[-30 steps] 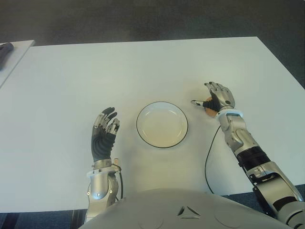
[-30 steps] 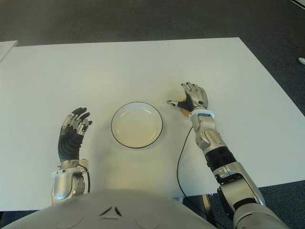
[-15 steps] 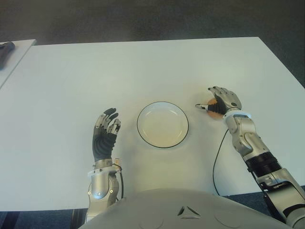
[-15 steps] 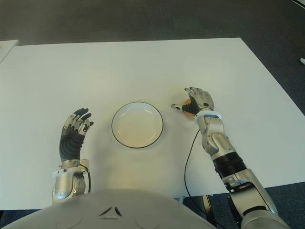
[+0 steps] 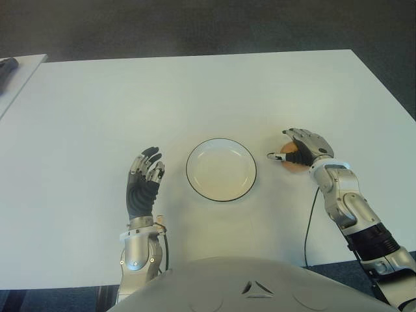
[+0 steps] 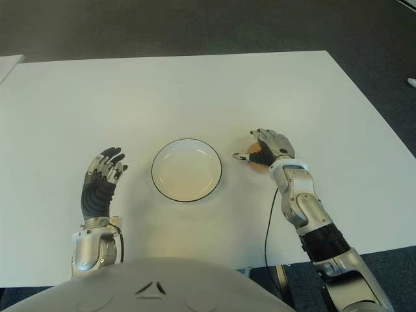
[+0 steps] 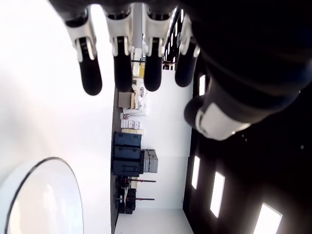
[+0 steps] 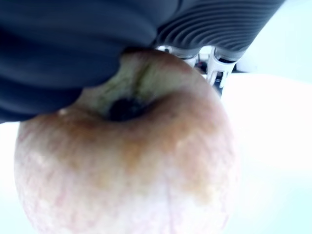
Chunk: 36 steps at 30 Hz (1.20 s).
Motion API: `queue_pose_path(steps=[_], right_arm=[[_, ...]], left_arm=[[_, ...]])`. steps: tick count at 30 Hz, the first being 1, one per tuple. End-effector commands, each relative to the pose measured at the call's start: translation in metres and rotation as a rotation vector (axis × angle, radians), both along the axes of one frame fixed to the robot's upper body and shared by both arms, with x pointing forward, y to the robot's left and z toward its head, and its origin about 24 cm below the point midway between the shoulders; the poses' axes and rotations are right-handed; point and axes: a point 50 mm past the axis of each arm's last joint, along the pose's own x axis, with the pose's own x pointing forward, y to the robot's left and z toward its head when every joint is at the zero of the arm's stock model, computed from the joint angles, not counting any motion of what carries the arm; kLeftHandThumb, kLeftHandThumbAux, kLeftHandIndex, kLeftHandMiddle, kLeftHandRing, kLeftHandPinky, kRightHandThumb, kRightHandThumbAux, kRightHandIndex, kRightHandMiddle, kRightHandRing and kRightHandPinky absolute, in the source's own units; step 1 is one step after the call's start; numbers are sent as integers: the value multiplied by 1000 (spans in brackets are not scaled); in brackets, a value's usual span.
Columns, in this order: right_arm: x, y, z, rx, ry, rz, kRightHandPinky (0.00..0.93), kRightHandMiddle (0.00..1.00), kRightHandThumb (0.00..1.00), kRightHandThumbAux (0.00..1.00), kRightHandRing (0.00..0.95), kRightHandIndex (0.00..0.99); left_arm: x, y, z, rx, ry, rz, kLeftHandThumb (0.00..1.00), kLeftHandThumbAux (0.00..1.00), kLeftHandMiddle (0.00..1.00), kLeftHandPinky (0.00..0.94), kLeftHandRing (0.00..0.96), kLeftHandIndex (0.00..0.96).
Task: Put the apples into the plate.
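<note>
Right hand (image 5: 304,147) clamped over the apple (image 5: 290,158) on the table (image 5: 195,91), just right of the empty plate (image 5: 221,169). Left hand (image 5: 143,182) left of plate, fingers loose, holding nothing.

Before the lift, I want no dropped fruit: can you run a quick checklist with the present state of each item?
1. Right hand wrapped over apple: ok.
2. Grip firm enough to lift: cannot tell.
3. Plate bare and ready: ok.
4. Table between apple and plate free of obstacles: ok.
5. Left hand open, left of the plate, out of the path: ok.
6. Other apples in sight: not ok, only one shows.
</note>
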Motion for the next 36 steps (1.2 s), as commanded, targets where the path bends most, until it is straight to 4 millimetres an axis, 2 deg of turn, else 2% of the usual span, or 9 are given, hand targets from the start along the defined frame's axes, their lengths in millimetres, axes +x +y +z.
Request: queue_pose_path(steps=[1,5,16,28,36], right_arm=[[-4,-1,4,-20,-6,1,0,0,178,232,0,0],[-6,-1,6,-23,-7,4,0,0,176,237,0,0],[-8,2,-12,19,10,13,0,0,185,253,0,0],[-4,7,-29,68,-36,25,0,0,203,268,0,0],[-4,7,-35,84,-57,25,0,0,208,281,0,0]], left_arm=[[3,-3,-3,-3,4,-7,318,688,217,292,232,242],[3,-3,-2,-4,4,-7,318,689,222,300,238,246],[5,-6,-3,-36,7,-20,325,674,200,259,210,231],[4,-5,-2,-37,-13,-19,320,678,211,267,219,237],[2,-5,0,-45,-13,-2,352,675,220,283,228,256]])
